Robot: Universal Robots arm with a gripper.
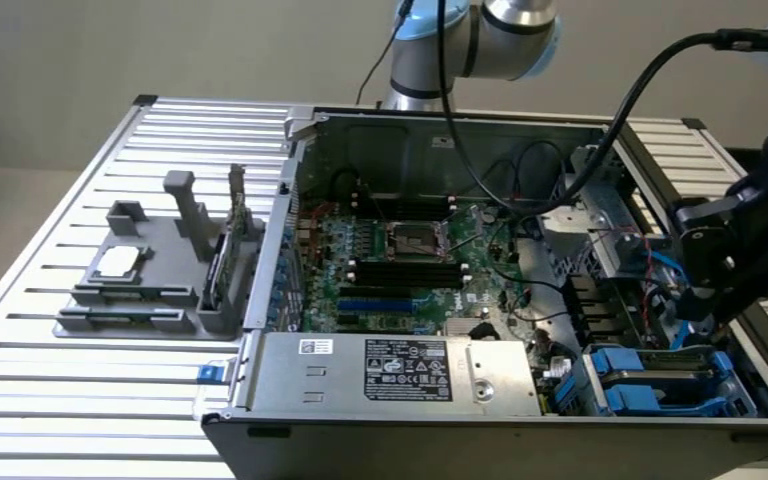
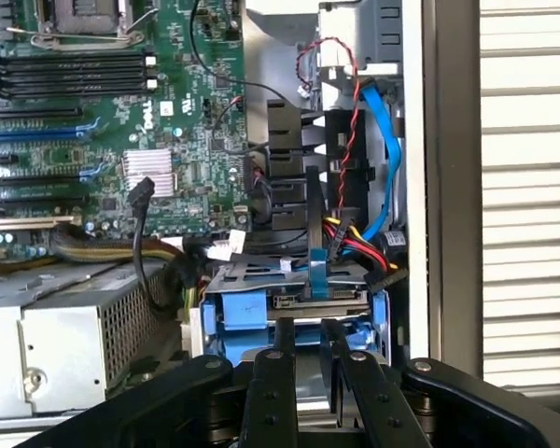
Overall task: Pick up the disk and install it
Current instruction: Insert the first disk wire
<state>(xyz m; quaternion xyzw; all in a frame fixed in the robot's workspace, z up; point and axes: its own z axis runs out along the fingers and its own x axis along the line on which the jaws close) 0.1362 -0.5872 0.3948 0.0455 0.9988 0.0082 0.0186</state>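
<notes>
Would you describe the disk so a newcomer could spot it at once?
Find the open computer case on the slatted table. In its near corner at the exterior view's right, next to the grey power-supply box, sits the disk. Its blue carrier sets it apart from that grey box and the green motherboard.

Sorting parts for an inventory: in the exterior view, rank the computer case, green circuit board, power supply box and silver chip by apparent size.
1. computer case
2. green circuit board
3. power supply box, close behind the board, though nearer the camera, so unsure
4. silver chip, clearly smallest
</notes>
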